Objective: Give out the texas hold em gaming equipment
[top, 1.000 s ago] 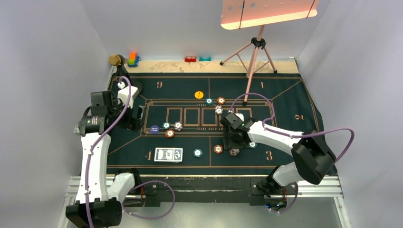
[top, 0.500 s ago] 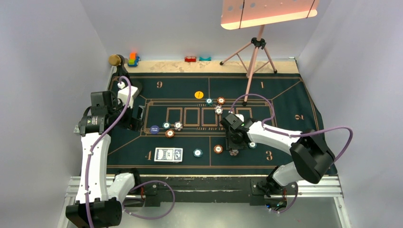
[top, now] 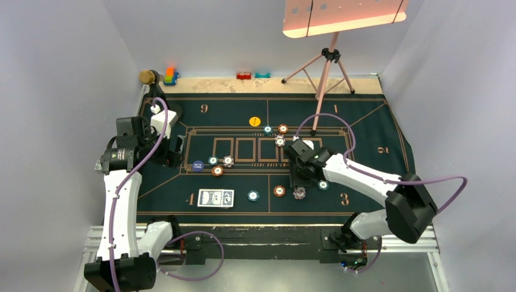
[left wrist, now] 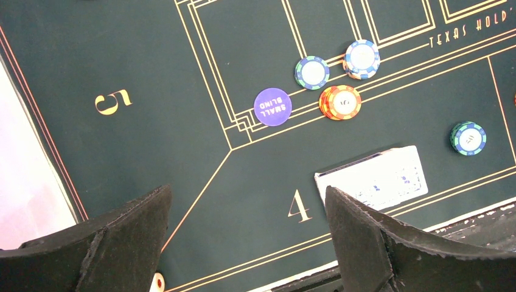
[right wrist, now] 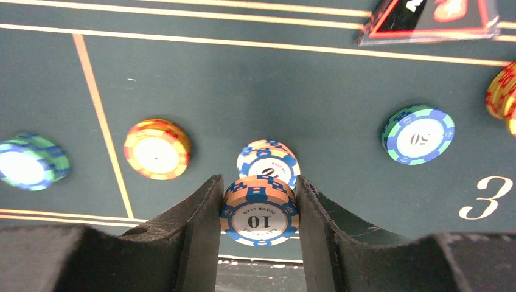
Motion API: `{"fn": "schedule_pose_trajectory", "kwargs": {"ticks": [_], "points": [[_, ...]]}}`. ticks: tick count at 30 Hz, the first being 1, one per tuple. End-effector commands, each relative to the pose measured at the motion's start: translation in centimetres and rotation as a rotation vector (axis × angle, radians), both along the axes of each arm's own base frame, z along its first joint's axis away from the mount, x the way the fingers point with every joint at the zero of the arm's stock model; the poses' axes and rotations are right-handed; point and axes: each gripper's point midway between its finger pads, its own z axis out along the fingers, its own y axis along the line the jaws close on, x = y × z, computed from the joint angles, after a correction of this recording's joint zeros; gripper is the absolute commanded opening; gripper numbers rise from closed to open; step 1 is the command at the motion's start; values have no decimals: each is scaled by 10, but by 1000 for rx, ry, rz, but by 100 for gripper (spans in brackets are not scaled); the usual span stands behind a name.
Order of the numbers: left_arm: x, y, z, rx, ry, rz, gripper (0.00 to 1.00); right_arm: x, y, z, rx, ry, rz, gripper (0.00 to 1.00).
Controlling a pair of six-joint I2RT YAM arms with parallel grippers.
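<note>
The right gripper [right wrist: 258, 207] is closed narrowly on a small stack of white-and-blue round plastic chips marked 10 [right wrist: 259, 214], its two black fingers pressing the stack's rim from either side. The stack hangs over the dark green gold-lined felt mat [top: 365, 121] close to the bench's near edge, a little right of middle, by the gold figure 3. Just beyond it on the felt lies a matching white-and-blue chip pile [right wrist: 268, 162]; whether the two touch cannot be told. An orange round chip [right wrist: 157, 148] sits near on one side, and a teal-and-white round chip marked 50 [right wrist: 418, 134] lies well apart on the other.

The left gripper [left wrist: 246, 231] hovers wide open and empty toward the bench's left edge. The blue-backed deck of playing cards [left wrist: 372, 179] and the purple round small-blind button [left wrist: 272, 106] lie on the mat ahead of it.

The step in hand appears to be setting these chips down at seat 3. It should go best with the stack kept level, carried off the pile to bare felt by the chip marked 50, and lowered straight. The fingers should part only slightly once it rests, then lift vertically so they do not drag or topple it.
</note>
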Motion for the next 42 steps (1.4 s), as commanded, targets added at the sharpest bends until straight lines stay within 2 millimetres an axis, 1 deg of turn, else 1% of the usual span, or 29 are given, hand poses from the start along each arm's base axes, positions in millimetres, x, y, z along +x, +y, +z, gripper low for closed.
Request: {"fn": "schedule_pose_trajectory", "kwargs": {"ticks": [1,3,5,8,10,13,15,19,24,29,31,34,35,36,40,42], "points": [[1,0,6,7,-34,-15,100,24,6,47,46,-110,2,10],[1,0,6,8,-34,-16,100,33,-2,53,39,-131,-15,9],[1,0,6,9,-36,-17,100,45,-16,57,21,-145,-52,9],[0,0,6,9,-34,-20,100,66,-44,58,-6,-171,-137,8],[0,0,6,8,-35,-22,100,79,-68,58,-58,-194,-220,8],[0,-1,5,5,-32,-23,100,96,-81,56,-30,-204,-291,8],[-1,-1,6,5,-31,-27,100,107,-94,54,-45,-215,-336,8],[-2,-2,5,3,-33,-37,100,123,-119,38,-58,-191,-436,7],[-3,-4,5,0,-33,-42,100,138,-140,24,-77,-179,-507,7],[-5,-7,5,-8,-28,-70,100,143,-155,11,-108,-170,-550,8],[-7,-12,4,-22,-23,-101,100,145,-157,5,-114,-160,-560,8],[-7,-13,4,-26,-17,-111,100,149,-155,-2,-106,-150,-562,10],[-8,-14,3,-27,-11,-116,100,150,-155,-4,-106,-145,-565,11],[-10,-15,3,-29,-7,-126,100,151,-154,-6,-104,-139,-566,17],[-14,-18,3,-29,-9,-153,100,148,-152,-11,-102,-117,-570,46],[-15,-18,2,-24,-11,-166,100,148,-152,-9,-98,-120,-573,56]]}}
